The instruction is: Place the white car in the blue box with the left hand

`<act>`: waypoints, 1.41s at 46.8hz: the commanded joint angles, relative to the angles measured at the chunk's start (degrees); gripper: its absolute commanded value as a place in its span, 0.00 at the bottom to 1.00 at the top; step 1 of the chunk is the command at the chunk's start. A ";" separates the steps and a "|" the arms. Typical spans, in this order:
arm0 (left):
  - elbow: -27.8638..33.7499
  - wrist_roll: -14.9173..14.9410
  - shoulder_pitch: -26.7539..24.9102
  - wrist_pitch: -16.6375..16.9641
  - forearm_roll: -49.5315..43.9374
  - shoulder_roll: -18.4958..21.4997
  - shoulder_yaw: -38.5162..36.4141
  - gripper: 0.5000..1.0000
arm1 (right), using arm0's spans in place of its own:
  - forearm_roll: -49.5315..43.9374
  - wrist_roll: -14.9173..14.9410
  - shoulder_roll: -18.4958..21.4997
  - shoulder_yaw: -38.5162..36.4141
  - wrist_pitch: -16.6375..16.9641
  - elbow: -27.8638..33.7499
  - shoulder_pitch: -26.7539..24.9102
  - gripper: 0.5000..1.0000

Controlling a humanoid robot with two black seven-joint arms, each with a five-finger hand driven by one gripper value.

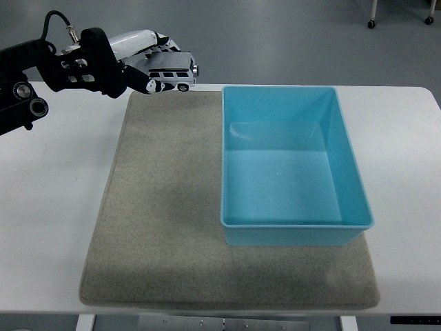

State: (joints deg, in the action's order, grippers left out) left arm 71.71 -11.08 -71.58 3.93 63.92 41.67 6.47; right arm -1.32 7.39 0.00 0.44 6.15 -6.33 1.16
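Note:
My left hand [148, 65] is raised above the far left corner of the mat, its fingers curled around the white car [173, 77]. The car is a small white toy with dark windows, held level with its rear end pointing right. The blue box [289, 227] stands on the right half of the mat, a rectangular light-blue tub with nothing inside. The car hangs to the left of the box's far left corner, apart from its rim. The black left arm [27, 83] comes in from the upper left edge.
A grey felt mat [158, 234] covers the middle of the white table [48, 207]. The box's walls rise well above the mat. Grey floor lies beyond the table's far edge.

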 commanded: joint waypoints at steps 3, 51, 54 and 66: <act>4.48 0.01 -2.42 -0.85 0.15 -0.80 0.03 0.00 | 0.00 0.00 0.00 0.00 0.00 0.00 -0.02 0.87; -0.52 -0.26 0.48 -4.63 6.92 -24.88 -7.17 0.00 | 0.00 0.00 0.00 0.00 0.00 0.00 -0.02 0.87; -0.69 -0.26 0.57 -4.63 6.92 -25.41 -8.22 0.00 | 0.00 0.00 0.00 0.00 0.00 0.00 -0.02 0.87; -1.13 -0.17 0.65 -4.63 6.92 -25.50 -8.84 0.00 | 0.00 0.00 0.00 0.00 0.00 0.00 0.07 0.87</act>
State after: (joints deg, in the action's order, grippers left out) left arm 70.65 -11.31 -71.02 -0.72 70.85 16.17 -2.37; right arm -1.32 7.38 0.00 0.44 6.15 -6.33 1.14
